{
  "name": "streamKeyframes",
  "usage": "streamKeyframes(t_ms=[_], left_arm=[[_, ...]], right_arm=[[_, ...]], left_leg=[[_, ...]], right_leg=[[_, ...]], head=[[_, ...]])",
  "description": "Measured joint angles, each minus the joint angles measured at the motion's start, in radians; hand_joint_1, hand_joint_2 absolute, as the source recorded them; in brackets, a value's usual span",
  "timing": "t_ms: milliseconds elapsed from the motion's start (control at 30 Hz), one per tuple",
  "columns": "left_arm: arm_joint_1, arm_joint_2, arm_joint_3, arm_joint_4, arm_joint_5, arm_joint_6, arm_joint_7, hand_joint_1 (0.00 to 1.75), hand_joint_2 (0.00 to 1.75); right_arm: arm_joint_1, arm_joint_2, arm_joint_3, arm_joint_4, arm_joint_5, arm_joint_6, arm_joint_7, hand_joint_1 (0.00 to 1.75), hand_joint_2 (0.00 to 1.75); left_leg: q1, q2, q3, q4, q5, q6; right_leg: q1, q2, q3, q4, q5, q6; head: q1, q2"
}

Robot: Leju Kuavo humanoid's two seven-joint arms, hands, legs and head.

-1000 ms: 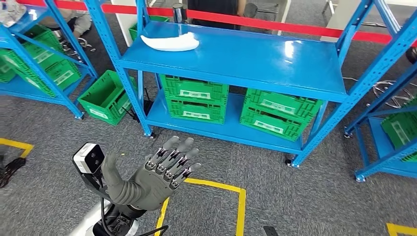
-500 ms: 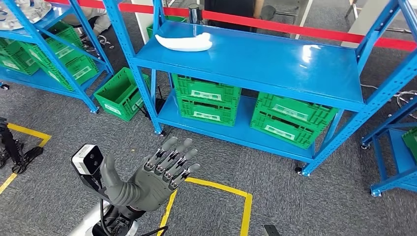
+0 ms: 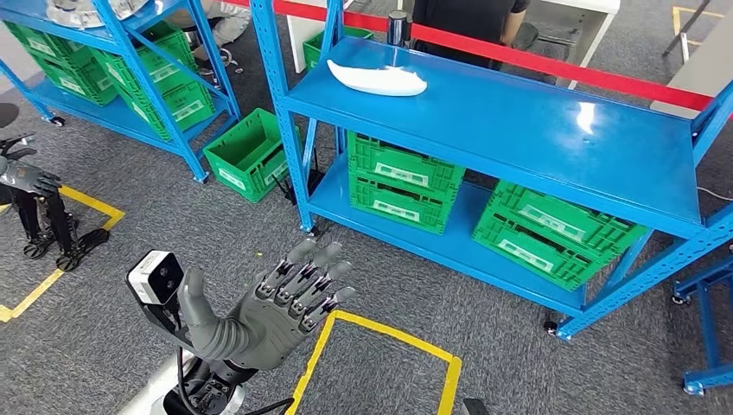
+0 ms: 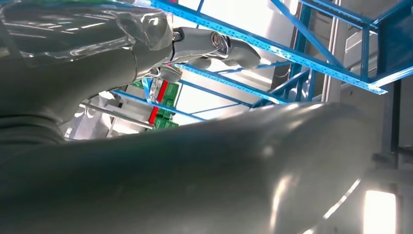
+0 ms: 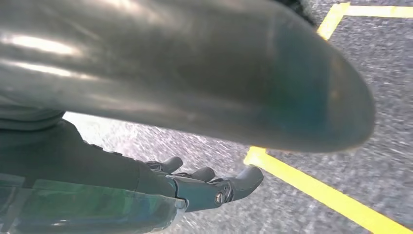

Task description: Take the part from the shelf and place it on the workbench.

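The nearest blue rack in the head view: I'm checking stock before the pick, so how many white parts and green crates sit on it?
White part, on the top shelf: 1
Green crates, two stacks of two on the lower shelf: 4
Total: 5

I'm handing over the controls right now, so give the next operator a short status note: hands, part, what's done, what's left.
Left hand: raised in front of the robot, fingers apart, holding nothing.
Right hand: hanging over the carpet near a yellow floor line, fingers apart, holding nothing.
Part: white, lying on the top board of the blue shelf, near its far left corner, untouched.
Done: nothing picked yet; the robot stands short of the shelf.
Left: close in, grasp the part, carry it to the workbench, set it down.
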Motion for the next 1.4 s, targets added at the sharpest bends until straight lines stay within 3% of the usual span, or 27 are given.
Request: streamKeyframes(t_ms=[67, 200, 267, 333, 367, 400, 467, 533, 633, 700, 767, 833, 900, 933, 967, 1000, 1033, 1067, 1100, 1133, 1200, 1267, 1333, 1400], left_arm=[[0.0, 0.001, 0.0, 0.0, 0.0, 0.001, -0.001, 0.0, 0.0], [-0.001, 0.002, 0.001, -0.001, -0.001, 0.002, -0.007, 0.0, 0.0], [-0.001, 0.004, 0.001, -0.001, -0.002, 0.002, -0.01, 0.0, 0.0], [0.0, 0.006, 0.001, -0.001, -0.002, 0.002, -0.013, 0.0, 0.0], [0.0, 0.007, 0.001, -0.001, -0.002, 0.002, -0.014, 0.0, 0.0], [0.0, 0.008, 0.001, -0.001, -0.002, 0.002, -0.014, 0.0, 0.0], [0.0, 0.008, 0.001, -0.001, -0.002, 0.002, -0.015, 0.0, 0.0], [-0.001, 0.009, 0.002, -0.001, -0.002, 0.003, -0.015, 0.0, 0.0], [-0.003, 0.011, 0.002, -0.002, -0.002, 0.003, -0.016, 0.0, 0.0], [-0.003, 0.01, 0.002, -0.003, -0.002, 0.003, -0.016, 0.0, 0.0], [-0.004, 0.008, 0.001, -0.003, -0.003, 0.003, -0.016, 0.0, 0.0], [-0.004, 0.007, 0.0, -0.003, -0.004, 0.003, -0.015, 0.0, 0.0], [-0.003, 0.006, -0.001, -0.003, -0.005, 0.005, -0.014, 0.0, 0.0], [-0.002, 0.006, -0.001, -0.003, -0.005, 0.005, -0.014, 0.0, 0.0], [-0.002, 0.006, -0.001, -0.003, -0.005, 0.006, -0.014, 0.0, 0.0], [-0.002, 0.005, -0.001, -0.003, -0.005, 0.006, -0.014, 0.0, 0.0], [-0.001, 0.005, -0.001, -0.004, -0.005, 0.007, -0.014, 0.0, 0.0], [-0.002, 0.005, 0.0, -0.004, -0.006, 0.008, -0.014, 0.0, 0.0], [-0.002, 0.005, 0.0, -0.005, -0.007, 0.008, -0.013, 0.0, 0.0], [-0.002, 0.005, 0.0, -0.006, -0.008, 0.009, -0.013, 0.0, 0.0], [-0.003, 0.005, 0.001, -0.011, -0.01, 0.009, -0.013, 0.0, 0.0], [-0.005, 0.005, 0.001, -0.013, -0.011, 0.009, -0.013, 0.0, 0.0], [-0.005, 0.006, 0.001, -0.014, -0.011, 0.009, -0.014, 0.0, 0.0], [-0.004, 0.006, 0.001, -0.014, -0.012, 0.009, -0.014, 0.0, 0.0]], right_arm=[[-0.002, 0.0, 0.0, 0.0, 0.003, 0.002, 0.0, 0.0, 0.0], [-0.003, 0.001, 0.0, 0.0, 0.006, 0.005, -0.002, 0.0, 0.0], [-0.003, 0.0, 0.0, 0.0, 0.009, 0.006, -0.002, 0.0, 0.0], [-0.002, -0.001, 0.0, 0.0, 0.009, 0.007, -0.002, 0.0, 0.0], [-0.001, -0.001, 0.0, 0.0, 0.009, 0.008, -0.002, 0.0, 0.0], [0.0, -0.001, 0.0, 0.0, 0.009, 0.008, -0.002, 0.0, 0.0], [0.0, 0.0, 0.0, 0.0, 0.009, 0.008, -0.002, 0.0, 0.0], [-0.002, 0.003, 0.0, 0.0, 0.009, 0.008, -0.003, 0.0, 0.0], [-0.004, 0.006, -0.001, 0.0, 0.01, 0.009, -0.004, 0.0, 0.0], [-0.004, 0.007, 0.0, 0.0, 0.01, 0.009, -0.004, 0.0, 0.0], [-0.006, 0.006, -0.001, 0.0, 0.01, 0.009, -0.004, 0.0, 0.0], [-0.005, 0.004, -0.001, 0.0, 0.01, 0.008, 0.002, 0.0, 0.0], [0.004, 0.002, 0.0, 0.0, 0.01, 0.008, 0.01, 0.0, 0.0], [0.009, 0.001, 0.0, 0.0, 0.011, 0.008, 0.014, 0.0, 0.0], [0.013, 0.0, 0.0, 0.0, 0.012, 0.008, 0.016, 0.0, 0.0], [0.015, 0.0, 0.0, 0.0, 0.013, 0.008, 0.018, 0.0, 0.0], [0.016, 0.0, 0.0, 0.0, 0.013, 0.008, 0.02, 0.0, 0.0], [0.016, 0.0, 0.0, 0.0, 0.014, 0.007, 0.022, 0.0, 0.0], [0.016, 0.001, 0.0, 0.0, 0.015, 0.007, 0.024, 0.0, 0.0], [0.016, 0.001, 0.0, 0.0, 0.016, 0.006, 0.025, 0.0, 0.0], [0.016, 0.001, 0.0, 0.0, 0.018, 0.005, 0.027, 0.0, 0.0], [0.014, 0.001, -0.001, 0.0, 0.019, 0.003, 0.027, 0.0, 0.0], [0.014, 0.0, -0.001, 0.0, 0.02, 0.0, 0.027, 0.0, 0.0], [0.016, 0.0, -0.001, 0.0, 0.02, -0.002, 0.027, 0.0, 0.0]], left_leg=[[-0.003, -0.003, 0.0, 0.01, -0.015, -0.011], [0.005, 0.003, -0.01, 0.043, -0.04, -0.03], [0.009, 0.009, -0.064, 0.147, -0.079, -0.042], [0.014, 0.014, -0.152, 0.281, -0.113, -0.05], [0.015, 0.016, -0.184, 0.315, -0.108, -0.05], [0.015, 0.016, -0.196, 0.308, -0.083, -0.048], [0.012, 0.017, -0.163, 0.187, 0.013, -0.033], [0.002, 0.018, -0.112, 0.071, 0.067, -0.011], [-0.009, 0.018, -0.077, 0.021, 0.052, 0.013], [-0.006, 0.015, -0.047, -0.003, 0.046, 0.019], [-0.002, 0.012, -0.019, -0.017, 0.037, 0.022], [-0.003, 0.008, -0.003, -0.019, 0.021, 0.023], [-0.003, 0.003, 0.019, -0.019, 0.001, 0.018], [-0.002, 0.0, 0.034, -0.018, -0.011, 0.015], [-0.001, -0.001, 0.051, -0.018, -0.024, 0.011], [-0.002, -0.001, 0.065, -0.017, -0.038, 0.005], [-0.003, -0.001, 0.078, -0.014, -0.052, 0.0], [-0.004, -0.001, 0.084, -0.013, -0.065, -0.006], [-0.005, 0.0, 0.09, -0.009, -0.073, -0.013], [-0.004, 0.0, 0.095, -0.007, -0.08, -0.018], [0.0, 0.003, 0.094, 0.012, -0.087, -0.028], [0.006, 0.009, 0.046, 0.096, -0.098, -0.037], [0.01, 0.013, -0.048, 0.23, -0.135, -0.047], [0.013, 0.015, -0.126, 0.296, -0.164, -0.052]], right_leg=[[0.002, 0.001, 0.029, -0.058, 0.018, -0.014], [-0.001, 0.004, 0.045, -0.061, 0.008, -0.049], [-0.003, 0.005, 0.059, -0.062, -0.002, -0.061], [-0.001, 0.005, 0.073, -0.061, -0.016, -0.065], [0.0, 0.005, 0.083, -0.061, -0.024, -0.064], [0.001, 0.006, 0.095, -0.062, -0.033, -0.063], [0.003, 0.008, 0.123, -0.063, -0.054, -0.06], [0.005, 0.008, 0.141, -0.07, -0.072, -0.053], [0.004, 0.006, 0.161, -0.081, -0.071, -0.031], [0.004, 0.004, 0.159, -0.05, -0.067, -0.022], [0.002, 0.005, 0.099, 0.05, -0.079, -0.026], [0.002, 0.005, 0.006, 0.167, -0.115, -0.028], [0.001, 0.005, -0.052, 0.194, -0.14, -0.021], [0.0, 0.005, -0.057, 0.161, -0.126, -0.012], [-0.002, 0.005, -0.049, 0.1, -0.091, 0.0], [-0.005, 0.003, -0.034, 0.037, -0.038, 0.013], [-0.005, 0.0, -0.023, -0.013, 0.003, 0.016], [-0.003, -0.002, -0.012, -0.044, 0.033, 0.01], [-0.001, -0.003, -0.007, -0.053, 0.046, -0.006], [0.002, -0.001, -0.001, -0.055, 0.04, -0.025], [0.0, 0.004, 0.015, -0.057, 0.034, -0.045], [-0.001, 0.007, 0.033, -0.058, 0.024, -0.057], [0.001, 0.007, 0.048, -0.058, 0.009, -0.064], [0.004, 0.009, 0.068, -0.058, -0.008, -0.065]], head=[[0.0, 0.0], [-0.002, 0.0], [-0.003, 0.0], [-0.003, 0.0], [-0.003, 0.0], [-0.003, 0.0], [-0.003, 0.0], [-0.001, 0.0], [-0.003, 0.0], [-0.003, 0.0], [-0.002, 0.0], [-0.002, 0.0], [-0.002, 0.0], [-0.002, 0.0], [-0.002, 0.0], [-0.001, 0.0], [-0.001, 0.0], [-0.002, 0.0], [-0.002, 0.0], [-0.003, 0.0], [-0.003, 0.0], [-0.004, 0.0], [-0.004, 0.0], [-0.004, 0.0]])
